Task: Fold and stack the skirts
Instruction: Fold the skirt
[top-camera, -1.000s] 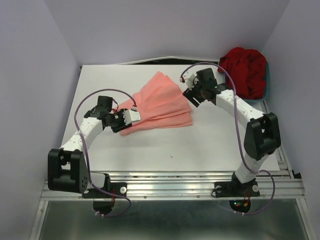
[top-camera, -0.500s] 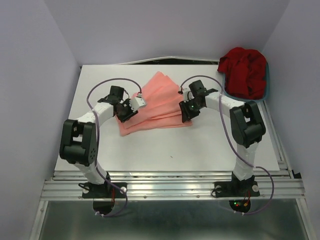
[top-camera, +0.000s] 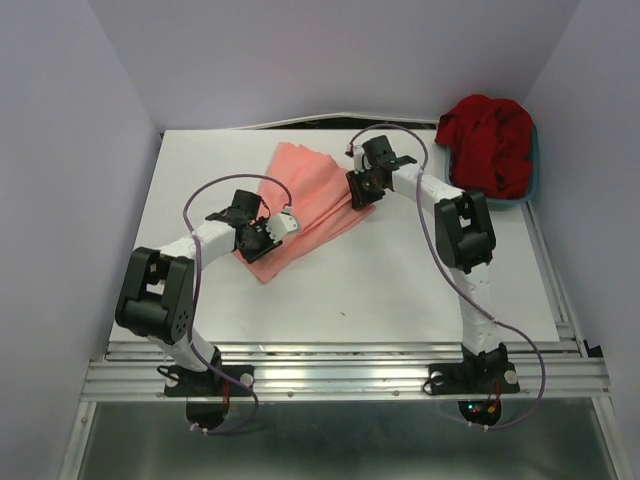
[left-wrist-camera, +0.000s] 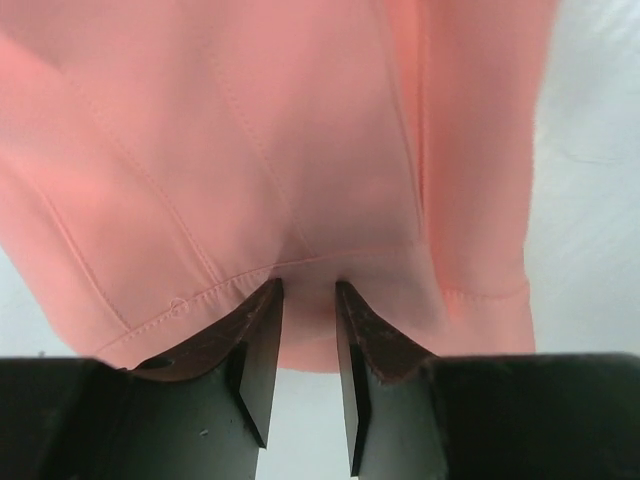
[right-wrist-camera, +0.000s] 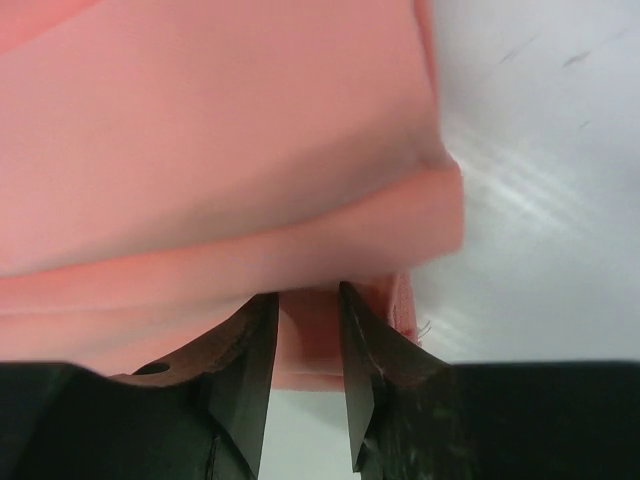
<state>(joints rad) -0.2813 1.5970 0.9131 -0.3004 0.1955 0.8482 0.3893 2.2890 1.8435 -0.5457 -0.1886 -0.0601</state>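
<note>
Since a second ago the salmon-pink pleated cloth skirt (top-camera: 310, 192) has shifted left on the white table (top-camera: 400, 290) and lies narrower, its long axis running near-left to far-right. Left gripper (left-wrist-camera: 307, 295), jaws almost closed, presses on its near hem. Right gripper (right-wrist-camera: 308, 295) presses on the far-right edge likewise. A deep red cloth skirt (top-camera: 490, 140) fills the teal plastic basin (top-camera: 536, 160) at far right.

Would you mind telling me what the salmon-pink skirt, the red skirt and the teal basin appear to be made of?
The salmon-pink skirt looks like thin, matte woven cloth: a stitched hem and pleat lines show. The red skirt seems a soft matte fabric, bunched in loose folds. The teal basin is probably smooth plastic, judging by its even rim.
</note>
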